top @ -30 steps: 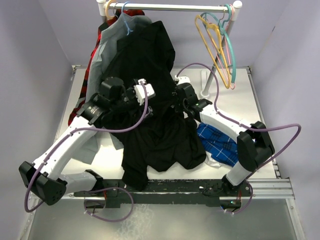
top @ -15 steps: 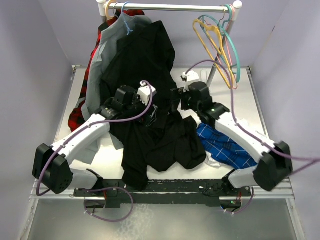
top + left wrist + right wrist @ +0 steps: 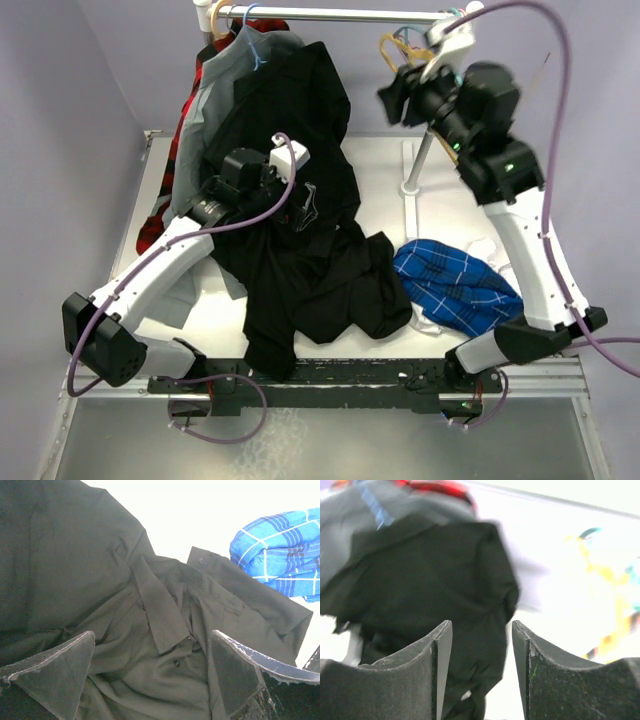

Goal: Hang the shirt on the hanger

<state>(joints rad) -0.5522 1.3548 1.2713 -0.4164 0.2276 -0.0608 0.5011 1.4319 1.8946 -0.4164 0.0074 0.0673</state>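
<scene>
The right tool [image 3: 482,625] is up by the rail [image 3: 330,15], jaws partly apart with nothing between them, seemingly because the yellow hanger [image 3: 390,46] hangs there and has to be fetched first. The black shirt [image 3: 310,280] lies crumpled on the tabletop [image 3: 460,200] with its collar facing up. The left tool [image 3: 152,635] hovers well above that collar, spread wide and empty, probably placed to pinch the neckline so the hanger can slide in.

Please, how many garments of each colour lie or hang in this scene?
black shirts: 2
grey shirt: 1
red garment: 1
blue-checked shirt: 1
white cloth, mostly hidden: 1
Total: 6
</scene>
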